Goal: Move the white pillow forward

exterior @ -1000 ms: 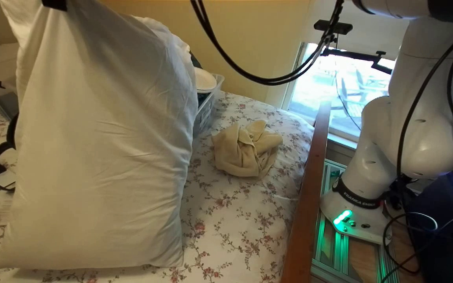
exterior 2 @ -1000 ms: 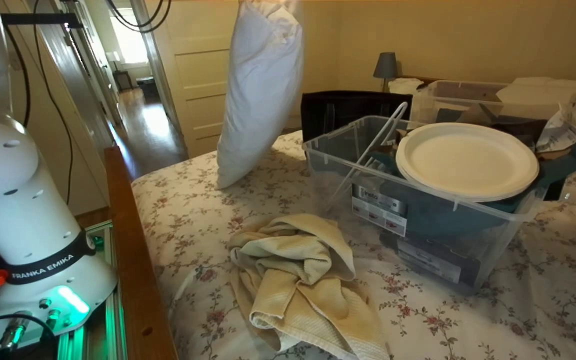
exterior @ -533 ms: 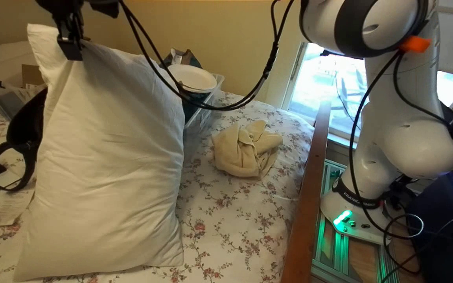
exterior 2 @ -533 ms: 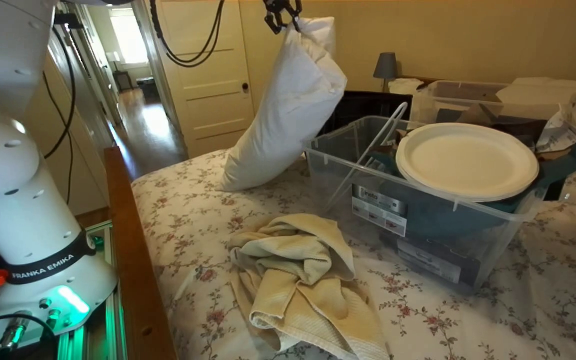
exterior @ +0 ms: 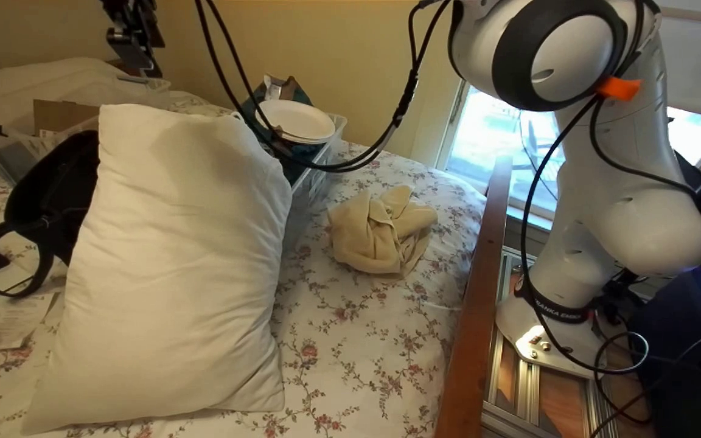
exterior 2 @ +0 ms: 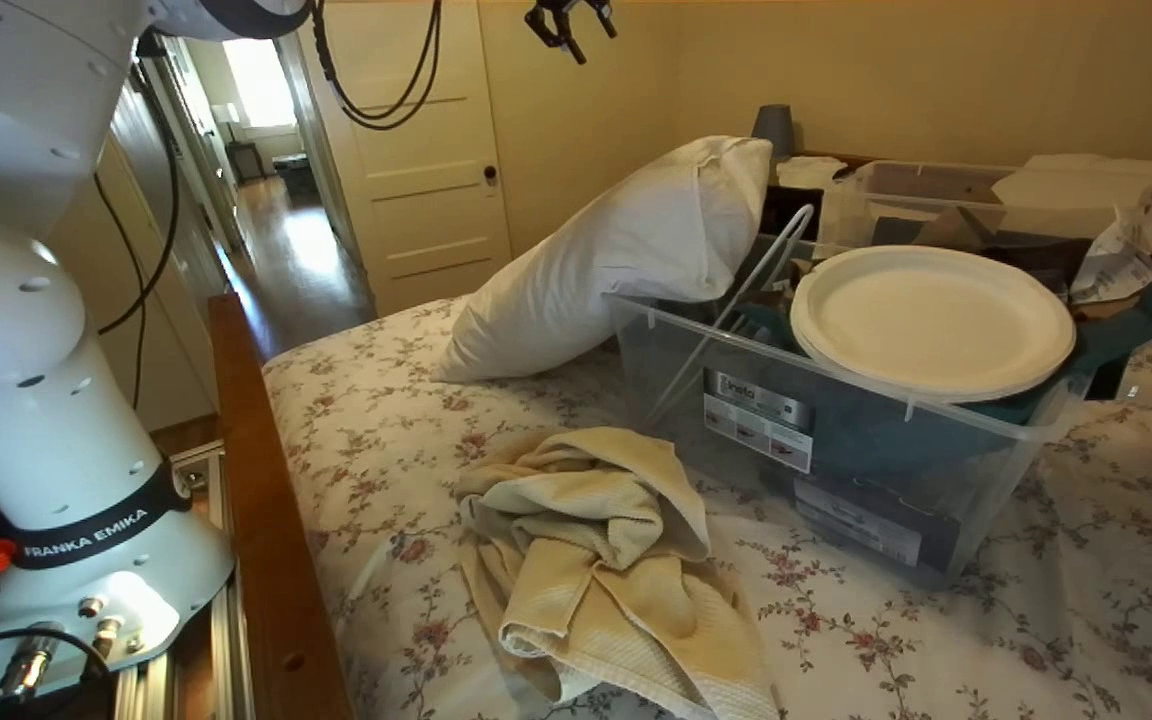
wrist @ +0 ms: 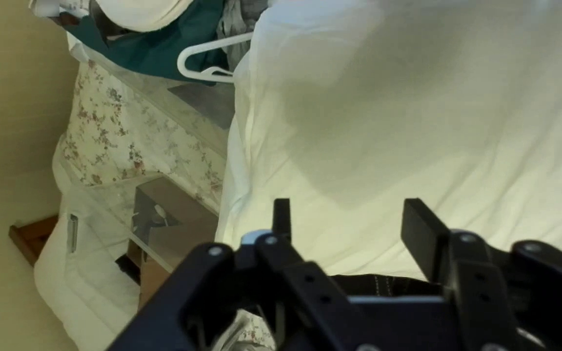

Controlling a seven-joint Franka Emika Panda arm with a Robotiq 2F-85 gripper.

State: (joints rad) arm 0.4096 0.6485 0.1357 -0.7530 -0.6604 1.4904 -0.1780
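Note:
The white pillow (exterior: 174,261) (exterior 2: 616,265) slants over the floral bed in both exterior views. Its lower end rests on the bedspread, and its raised end leans at the corner of the clear plastic bin (exterior 2: 976,500). My gripper (exterior 2: 596,48) hangs above the raised end, apart from the cloth. In the wrist view, the gripper (wrist: 347,201) has its fingers (wrist: 281,214) well spread with nothing between them, and the pillow (wrist: 408,122) fills the view beyond. Whether the pillow's raised end is still settling cannot be told.
White plates (exterior 2: 936,320) and a white hanger (wrist: 208,58) sit in the bin beside the pillow. A black bag (exterior: 52,188) lies against the pillow's far side. A beige towel (exterior 2: 586,560) is crumpled on the bed, whose wooden rail (exterior: 472,304) borders the arm's base.
The gripper has let go of the pillow's top corner and stands clear above it. The pillow's upper end has dropped over toward the bin. The base light has turned from green to white.

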